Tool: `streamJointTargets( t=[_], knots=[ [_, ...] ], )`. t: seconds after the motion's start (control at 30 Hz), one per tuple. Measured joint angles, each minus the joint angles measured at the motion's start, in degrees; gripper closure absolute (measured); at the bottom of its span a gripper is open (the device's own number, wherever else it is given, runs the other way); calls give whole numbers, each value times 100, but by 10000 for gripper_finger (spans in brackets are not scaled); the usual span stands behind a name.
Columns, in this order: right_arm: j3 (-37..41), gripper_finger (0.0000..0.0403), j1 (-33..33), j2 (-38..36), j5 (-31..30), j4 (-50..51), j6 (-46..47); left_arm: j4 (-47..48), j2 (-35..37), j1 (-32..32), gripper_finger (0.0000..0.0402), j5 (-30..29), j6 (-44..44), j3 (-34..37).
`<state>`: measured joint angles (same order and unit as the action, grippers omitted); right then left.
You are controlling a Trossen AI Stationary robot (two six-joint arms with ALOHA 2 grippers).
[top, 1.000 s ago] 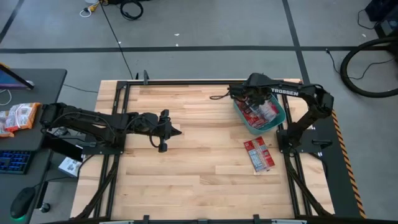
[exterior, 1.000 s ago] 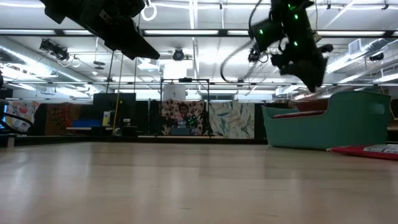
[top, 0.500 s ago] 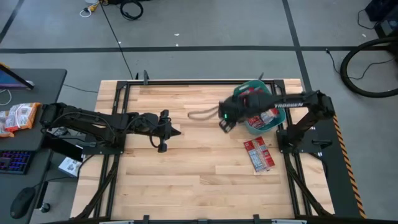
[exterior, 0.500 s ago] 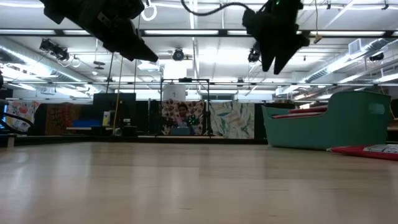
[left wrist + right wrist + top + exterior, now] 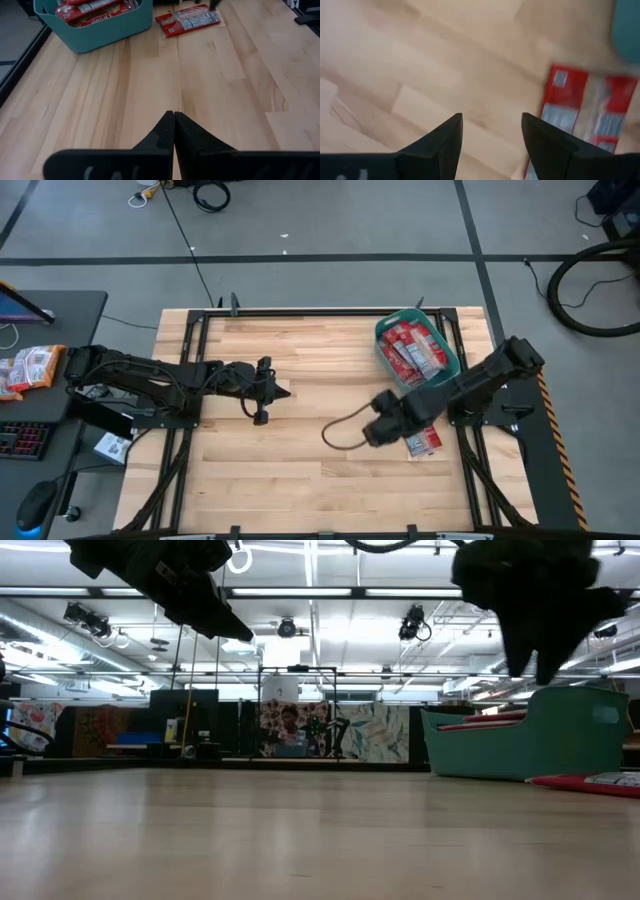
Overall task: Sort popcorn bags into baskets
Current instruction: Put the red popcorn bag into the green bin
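Note:
The teal basket (image 5: 447,347) stands at the table's far right and holds several red popcorn bags (image 5: 412,352). The basket (image 5: 95,31) and its red bags (image 5: 92,9) also show in the left wrist view. More red bags (image 5: 424,442) lie flat on the wood near the basket's near side, also seen as bags (image 5: 587,117) in the right wrist view. My right gripper (image 5: 383,427) hovers open above the table, just left of those loose bags, holding nothing. My left gripper (image 5: 173,124) is shut and waits over the table's left half (image 5: 278,390).
Bare wood lies across the table's middle and near part (image 5: 300,470). A cable loop (image 5: 340,438) hangs from my right arm over the table. A side desk (image 5: 40,370) with paler packets stands beyond the left edge. A black frame rail (image 5: 300,312) borders the table.
My right gripper has left the space above the basket, swung out toward the table's middle, then travelled toward the near edge and lower, ending beside the loose bags. The bags in the basket, hidden under it before, now show. The left arm has kept still.

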<state>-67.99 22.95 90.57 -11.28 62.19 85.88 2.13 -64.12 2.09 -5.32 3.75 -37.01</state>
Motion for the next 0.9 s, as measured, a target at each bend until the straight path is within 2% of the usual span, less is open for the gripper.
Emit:
streamJointTargets(
  t=[0.2,0.4,0.6,0.9],
  knots=[
    [-66,195,447,752,745,310,438,-3,0,0,392,2,0,0],
    [-31,195,643,1046,1010,1172,448,17,0,0,392,0,-4,0],
    [577,198,830,369,1005,1147,914,70,0,0,392,2,-7,0],
    [2181,199,1026,-915,1108,-186,1910,65,0,0,392,2,-4,0]
  ],
)
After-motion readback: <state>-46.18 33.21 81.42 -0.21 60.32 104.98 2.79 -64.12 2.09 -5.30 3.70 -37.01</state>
